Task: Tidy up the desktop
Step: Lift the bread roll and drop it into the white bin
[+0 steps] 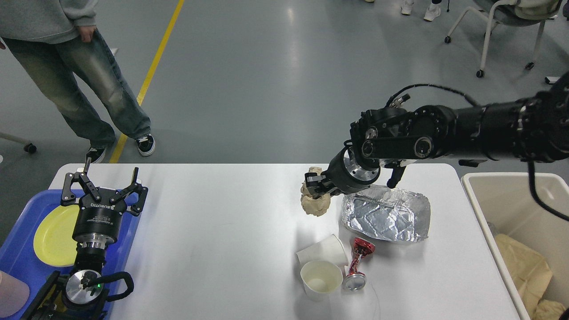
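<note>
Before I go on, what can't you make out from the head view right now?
- Right gripper: fingers dark and buried in the crumpled paper wad, so the grip is unclear.
- Bin: cut off by the right edge; only part of the paper inside shows.
- Tray: cut off at left; the left arm covers part of it.
- Foil tray: its far rim sits behind the right wrist.

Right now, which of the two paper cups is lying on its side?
The farther cup, tipped over beside the crushed can. The nearer cup stands upright, its open mouth facing up.

Desktop (222,231): foil tray (386,217), two cups (321,276), crushed can (358,263).
</note>
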### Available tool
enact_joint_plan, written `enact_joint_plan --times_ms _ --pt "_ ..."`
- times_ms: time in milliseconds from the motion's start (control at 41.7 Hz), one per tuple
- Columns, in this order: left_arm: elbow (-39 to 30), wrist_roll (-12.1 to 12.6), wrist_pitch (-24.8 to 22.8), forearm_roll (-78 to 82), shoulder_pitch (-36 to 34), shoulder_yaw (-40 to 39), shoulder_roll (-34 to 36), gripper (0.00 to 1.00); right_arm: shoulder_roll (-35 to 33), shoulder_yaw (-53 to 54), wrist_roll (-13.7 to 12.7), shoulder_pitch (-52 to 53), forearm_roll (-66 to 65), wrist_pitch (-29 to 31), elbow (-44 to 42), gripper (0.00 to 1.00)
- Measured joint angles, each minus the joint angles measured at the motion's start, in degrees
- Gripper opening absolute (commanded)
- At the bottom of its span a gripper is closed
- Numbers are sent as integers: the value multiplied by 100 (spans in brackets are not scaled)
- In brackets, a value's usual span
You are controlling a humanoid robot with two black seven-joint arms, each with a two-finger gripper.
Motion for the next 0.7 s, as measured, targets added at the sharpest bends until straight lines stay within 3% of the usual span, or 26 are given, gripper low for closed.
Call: enact_joint_plan --times_ms 456,696 --pt "0 5 0 3 0 0 0 96 -960 -1570 12 3122 593 1805 1449 0" --pt "0 5 0 1 0 0 0 96 -963 -2181 51 3396 671 1933 1649 0"
